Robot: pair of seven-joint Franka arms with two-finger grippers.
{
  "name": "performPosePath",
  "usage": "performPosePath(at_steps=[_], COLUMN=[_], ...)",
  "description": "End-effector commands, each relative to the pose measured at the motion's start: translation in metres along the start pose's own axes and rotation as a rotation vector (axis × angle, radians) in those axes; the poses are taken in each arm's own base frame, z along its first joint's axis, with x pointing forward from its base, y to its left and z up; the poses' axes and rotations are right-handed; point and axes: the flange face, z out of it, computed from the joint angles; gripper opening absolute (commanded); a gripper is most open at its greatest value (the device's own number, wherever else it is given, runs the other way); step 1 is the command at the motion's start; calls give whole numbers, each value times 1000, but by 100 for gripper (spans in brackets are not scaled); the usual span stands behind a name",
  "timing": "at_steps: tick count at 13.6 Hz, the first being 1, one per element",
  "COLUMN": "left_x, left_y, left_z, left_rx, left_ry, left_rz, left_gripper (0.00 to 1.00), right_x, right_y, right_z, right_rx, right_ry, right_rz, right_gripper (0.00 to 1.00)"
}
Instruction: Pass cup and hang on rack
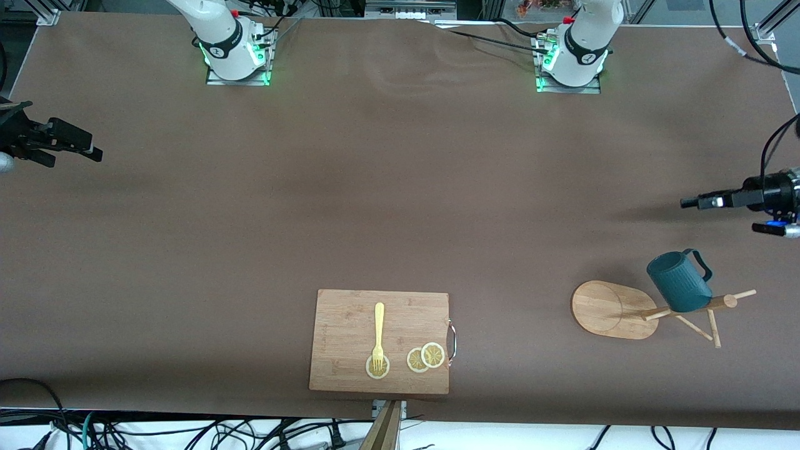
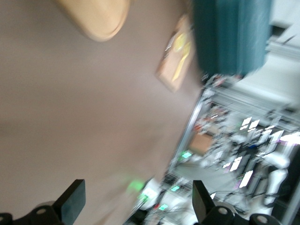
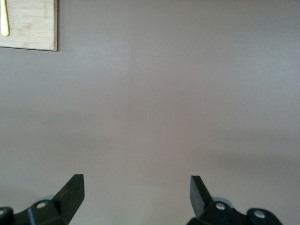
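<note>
The cup [image 1: 680, 281] is hanging on a peg of the rack [image 1: 631, 309] at the left arm's end of the desk [image 1: 375, 200], while the left hand [image 1: 692, 202] and right hand [image 1: 94, 153] both hover over bare desk with fingers spread apart, holding nothing.

Brown table [image 1: 400, 187], rack [image 1: 615, 309], cutting board [image 1: 350, 325]

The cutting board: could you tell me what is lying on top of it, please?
On the cutting board lie a yellow fork and three lemon slices; the fork's prongs rest on one slice, covering part of it.
</note>
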Motion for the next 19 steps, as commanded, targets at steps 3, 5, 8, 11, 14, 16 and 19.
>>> performPosePath(at_steps=[3, 5, 8, 11, 14, 16, 19], left_x=[-17, -14, -15, -20, -26, -35, -71], left_y=[94, 137, 207, 283, 328, 353, 390], left_z=[9, 20, 56, 99, 107, 106, 94], left_rx=[450, 586, 801, 1001, 1056, 1059, 1053], left_ry=[-138, -134, -81, -7, 109, 191, 254], left_rz=[88, 60, 88, 95, 192, 258, 319], left_gripper=[100, 100, 100, 100, 100, 100, 100], right_x=[1, 1, 1, 1, 1, 0, 1], right_y=[-2, -2, -2, -2, -2, -1, -1], right_z=[-3, -3, -3, -3, -3, -3, -3], right_rx=[18, 18, 18, 18, 18, 18, 18], right_ry=[6, 6, 4, 4, 4, 4, 6], right_rz=[-13, -13, -13, -15, -13, -13, -12], right_gripper=[100, 100, 100, 100, 100, 100, 100])
